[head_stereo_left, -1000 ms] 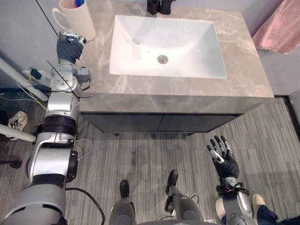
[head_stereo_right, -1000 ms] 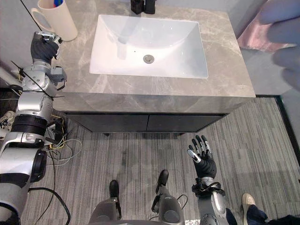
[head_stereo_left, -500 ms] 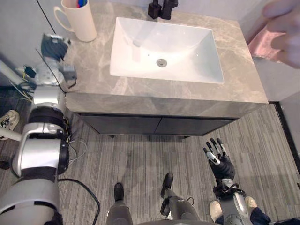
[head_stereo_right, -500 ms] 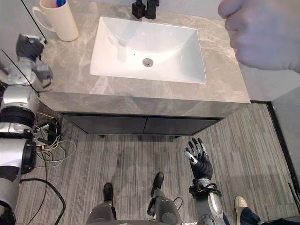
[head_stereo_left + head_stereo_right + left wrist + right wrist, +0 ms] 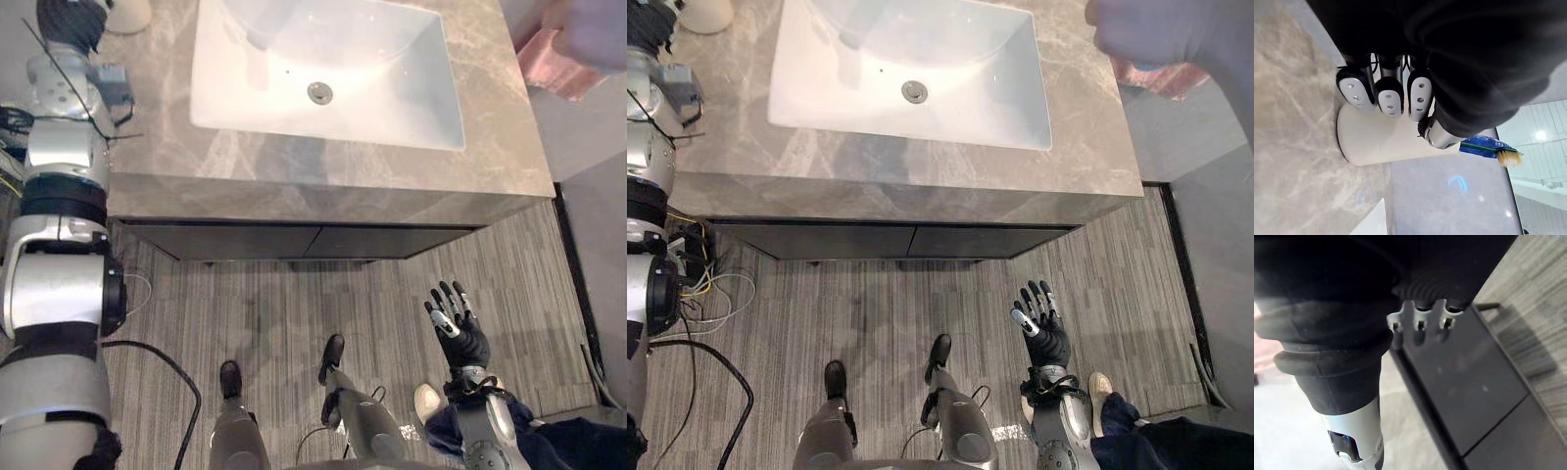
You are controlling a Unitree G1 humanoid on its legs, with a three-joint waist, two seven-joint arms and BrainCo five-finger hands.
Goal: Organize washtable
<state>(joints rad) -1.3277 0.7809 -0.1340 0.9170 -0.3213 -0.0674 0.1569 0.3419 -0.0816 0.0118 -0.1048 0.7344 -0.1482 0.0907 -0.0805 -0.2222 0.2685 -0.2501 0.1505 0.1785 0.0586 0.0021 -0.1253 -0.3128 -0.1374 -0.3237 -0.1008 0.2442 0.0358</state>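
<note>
A cream cup with a blue toothbrush in it stands at the far left corner of the grey marble washtable; its base shows at the edge of the left eye view. My left hand hangs just left of the cup. Its fingers are curled and hold nothing. My right hand is low over the floor in front of the cabinet, fingers spread and empty.
A white sink is set into the middle of the counter. Dark cabinet doors close the front below. A person's blurred hand hovers at the far right, above a pink cloth.
The camera has tipped down, so the whole scene has slid up. My left hand is still close by the cup. A person's hand is still at the right.
</note>
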